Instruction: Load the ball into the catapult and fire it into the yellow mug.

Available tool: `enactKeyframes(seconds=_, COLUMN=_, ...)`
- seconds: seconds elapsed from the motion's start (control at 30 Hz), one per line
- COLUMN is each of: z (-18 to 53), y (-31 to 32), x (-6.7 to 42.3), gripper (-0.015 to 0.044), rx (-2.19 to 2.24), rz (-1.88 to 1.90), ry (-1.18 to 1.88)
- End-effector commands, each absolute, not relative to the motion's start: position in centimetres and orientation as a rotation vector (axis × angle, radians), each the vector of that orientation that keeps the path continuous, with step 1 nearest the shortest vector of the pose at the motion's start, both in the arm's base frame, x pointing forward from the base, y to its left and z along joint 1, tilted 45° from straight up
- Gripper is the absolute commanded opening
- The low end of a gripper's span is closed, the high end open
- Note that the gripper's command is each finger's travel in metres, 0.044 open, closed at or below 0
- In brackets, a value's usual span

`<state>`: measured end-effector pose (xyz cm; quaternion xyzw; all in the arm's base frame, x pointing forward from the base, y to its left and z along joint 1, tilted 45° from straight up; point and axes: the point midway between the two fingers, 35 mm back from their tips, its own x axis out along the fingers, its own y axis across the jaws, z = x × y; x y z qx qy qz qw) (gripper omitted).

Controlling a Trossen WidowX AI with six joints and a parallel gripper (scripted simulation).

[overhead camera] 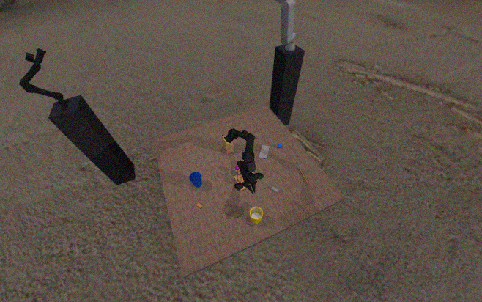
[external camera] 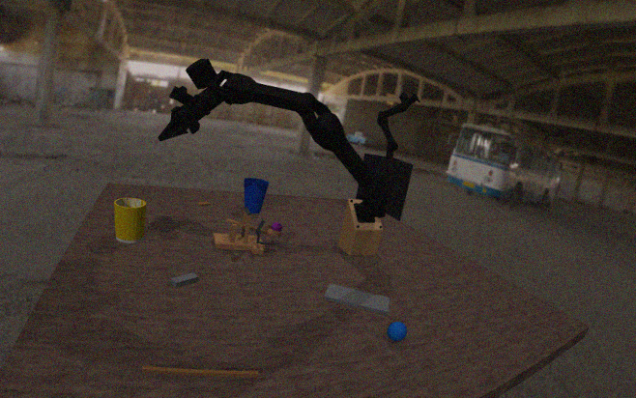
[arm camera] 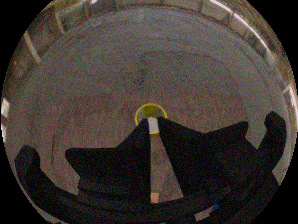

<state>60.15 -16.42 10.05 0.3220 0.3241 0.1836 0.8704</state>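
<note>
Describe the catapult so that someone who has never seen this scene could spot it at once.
Start at the brown wooden board on the ground and find the tan block that the black arm rises from. The catapult sits near the board's middle, between that block and the yellow mug, just in front of the blue cup. It is the only low, pale wooden frame, with a small purple ball at one end.

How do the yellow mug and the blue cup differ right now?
The yellow mug stands upright, mouth up; the blue cup is upright too, wider end on top. The mug is straight-sided; the cup tapers. The mug sits near the board's edge; the cup stands behind the catapult. Both stand untouched on the board.
</note>
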Motion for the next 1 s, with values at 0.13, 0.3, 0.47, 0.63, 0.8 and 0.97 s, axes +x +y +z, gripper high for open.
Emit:
enactKeyframes(seconds=0.13, z=10.0, y=-16.4, x=60.2, gripper=0.0000, rx=0.678, rz=0.383, ry=0.679)
enactKeyframes(seconds=0.3, z=10.0, y=-16.1, x=60.1, gripper=0.0000, rx=0.664, rz=0.383, ry=0.684)
enactKeyframes(seconds=0.47, z=9.8, y=-14.2, x=59.4, gripper=0.0000, rx=0.556, rz=0.386, ry=0.725)
enactKeyframes(seconds=0.63, z=9.6, y=-12.2, x=58.3, gripper=0.0000, rx=0.439, rz=0.398, ry=0.770)
enactKeyframes(seconds=0.8, z=9.3, y=-10.3, x=57.0, gripper=0.0000, rx=0.319, rz=0.416, ry=0.817)
enactKeyframes(seconds=0.97, z=9.1, y=-8.5, x=55.4, gripper=0.0000, rx=0.195, rz=0.444, ry=0.866)
